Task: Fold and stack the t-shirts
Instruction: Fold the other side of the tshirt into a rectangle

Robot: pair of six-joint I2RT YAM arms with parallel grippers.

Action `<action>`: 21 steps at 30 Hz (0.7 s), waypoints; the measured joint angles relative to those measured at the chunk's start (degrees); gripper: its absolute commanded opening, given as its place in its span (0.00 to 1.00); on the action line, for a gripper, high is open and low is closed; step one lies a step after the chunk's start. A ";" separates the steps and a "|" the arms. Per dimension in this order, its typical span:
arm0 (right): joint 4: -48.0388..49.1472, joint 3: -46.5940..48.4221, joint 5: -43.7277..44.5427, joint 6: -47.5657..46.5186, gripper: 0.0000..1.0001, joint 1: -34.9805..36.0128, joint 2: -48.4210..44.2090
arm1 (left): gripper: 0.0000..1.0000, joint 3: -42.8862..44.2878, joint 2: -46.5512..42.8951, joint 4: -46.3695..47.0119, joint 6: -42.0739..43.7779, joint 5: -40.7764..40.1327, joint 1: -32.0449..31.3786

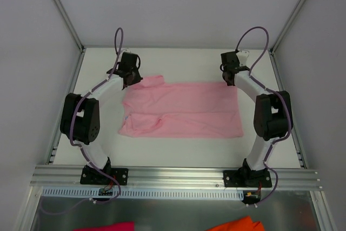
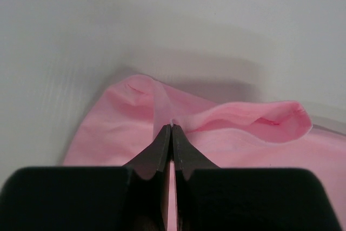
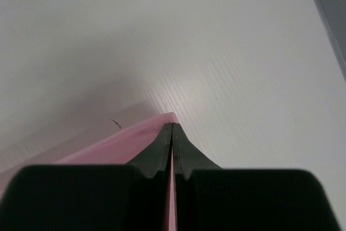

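A light pink t-shirt (image 1: 184, 109) lies spread across the middle of the white table, folded roughly into a rectangle. My left gripper (image 1: 131, 81) is at its far left corner, shut on the cloth. In the left wrist view the pink t-shirt (image 2: 119, 128) is pinched between the black fingers (image 2: 162, 147), and a rolled sleeve opening (image 2: 270, 123) bulges to the right. My right gripper (image 1: 229, 79) is at the far right corner, shut on the t-shirt edge. In the right wrist view the pink t-shirt (image 3: 119, 142) runs from the closed fingertips (image 3: 183, 144) off to the left.
White walls with metal posts (image 1: 62, 9) enclose the table on three sides. An aluminium rail (image 1: 173, 176) runs along the near edge by the arm bases. A magenta cloth scrap (image 1: 105, 226) and an orange cloth scrap (image 1: 235, 224) lie below the rail.
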 measured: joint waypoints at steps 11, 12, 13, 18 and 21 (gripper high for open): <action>0.52 -7.89 4.24 1.42 0.01 2.64 -7.08 | 0.00 -5.66 -7.96 0.85 -0.02 -2.51 -0.50; 0.55 -8.33 4.90 1.60 0.01 2.93 -7.56 | 0.00 -5.95 -8.04 0.92 -0.02 -2.67 -0.74; 0.66 -8.92 5.62 1.92 0.01 3.26 -8.13 | 0.00 -6.38 -8.07 1.03 -0.02 -2.91 -0.74; 0.22 -11.72 8.35 3.43 0.01 4.70 -10.95 | 0.00 -8.87 -9.03 1.42 -0.02 -3.48 -1.03; -0.92 -11.76 9.22 4.17 0.01 5.33 -11.43 | 0.00 -10.67 -10.75 1.40 -0.04 -3.91 -1.62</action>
